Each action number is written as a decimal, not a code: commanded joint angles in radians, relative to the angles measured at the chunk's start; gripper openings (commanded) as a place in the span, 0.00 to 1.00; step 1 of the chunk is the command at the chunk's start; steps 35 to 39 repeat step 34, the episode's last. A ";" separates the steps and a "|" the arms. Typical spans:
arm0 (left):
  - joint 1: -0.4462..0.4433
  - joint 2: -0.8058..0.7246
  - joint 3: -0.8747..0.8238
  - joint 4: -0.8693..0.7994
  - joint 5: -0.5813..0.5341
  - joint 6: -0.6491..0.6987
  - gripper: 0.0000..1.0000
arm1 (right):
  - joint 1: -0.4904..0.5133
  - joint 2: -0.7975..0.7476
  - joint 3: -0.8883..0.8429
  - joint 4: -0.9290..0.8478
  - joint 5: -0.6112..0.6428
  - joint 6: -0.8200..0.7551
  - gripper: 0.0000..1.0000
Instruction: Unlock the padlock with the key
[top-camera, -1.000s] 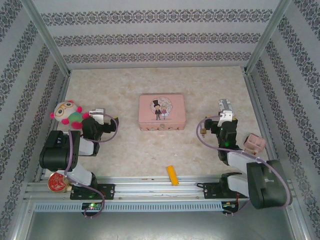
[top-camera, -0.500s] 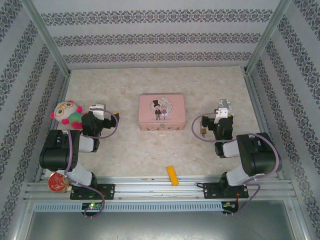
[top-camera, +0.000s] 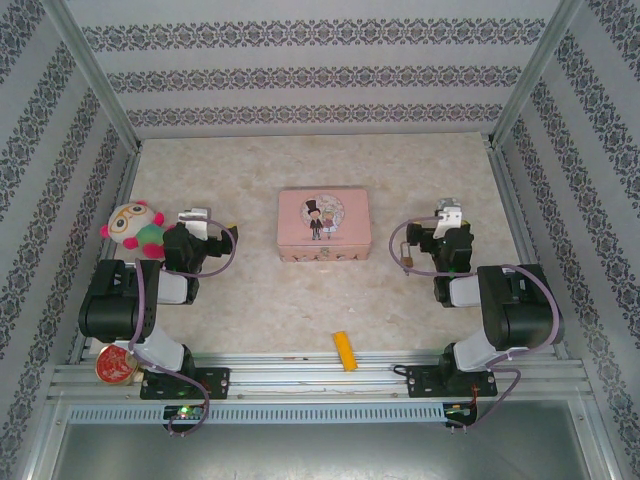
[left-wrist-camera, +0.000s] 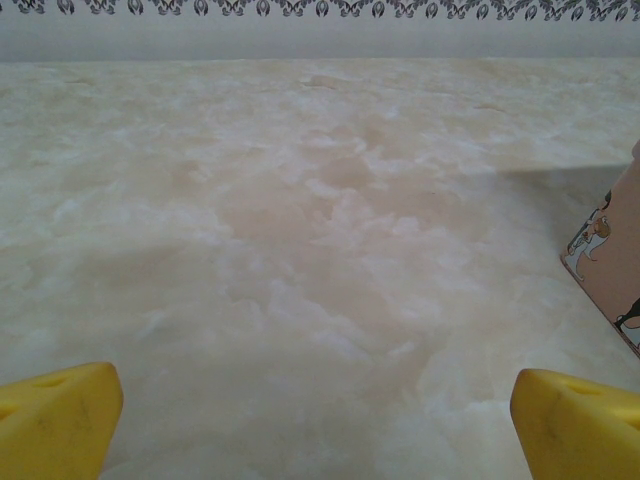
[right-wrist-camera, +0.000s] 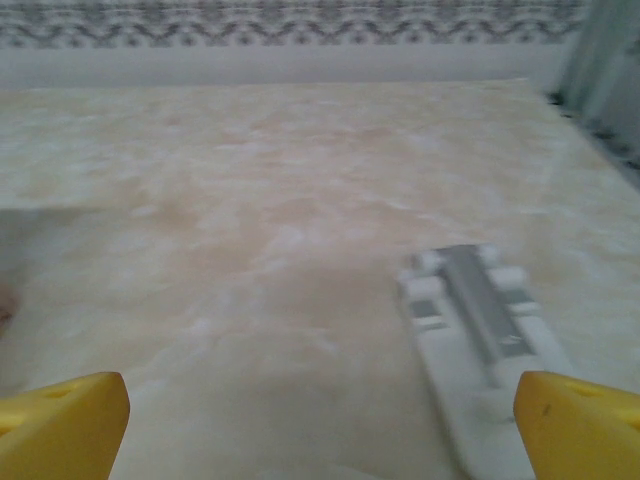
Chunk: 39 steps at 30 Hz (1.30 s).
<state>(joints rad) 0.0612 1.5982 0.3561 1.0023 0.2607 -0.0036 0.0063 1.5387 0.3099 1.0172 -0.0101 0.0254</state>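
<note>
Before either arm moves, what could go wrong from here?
1. The white part lies just ahead of the open right gripper, near one fingertip. A forward move could shove it.
2. The plush toy sits close beside the left arm. A swing might knock it over.
3. The pink tin stands near the open left gripper. Turning toward it could bump it.

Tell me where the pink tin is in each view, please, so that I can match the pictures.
Top external: the tin lies at the middle of the table.
Left wrist: its corner enters at the right edge.
Right wrist: unclear; a shadow at the left edge may be its.
Shared landmark: the patterned back wall.
</note>
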 joint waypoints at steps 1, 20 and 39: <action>0.013 -0.003 0.007 0.001 -0.003 -0.003 0.99 | -0.012 -0.009 0.020 0.000 -0.173 -0.033 0.98; 0.013 -0.003 0.008 -0.001 -0.001 -0.001 0.99 | -0.014 -0.006 0.028 -0.024 -0.136 -0.019 0.98; 0.012 -0.003 0.003 0.007 -0.015 -0.009 0.99 | -0.014 -0.006 0.028 -0.039 -0.106 -0.005 0.98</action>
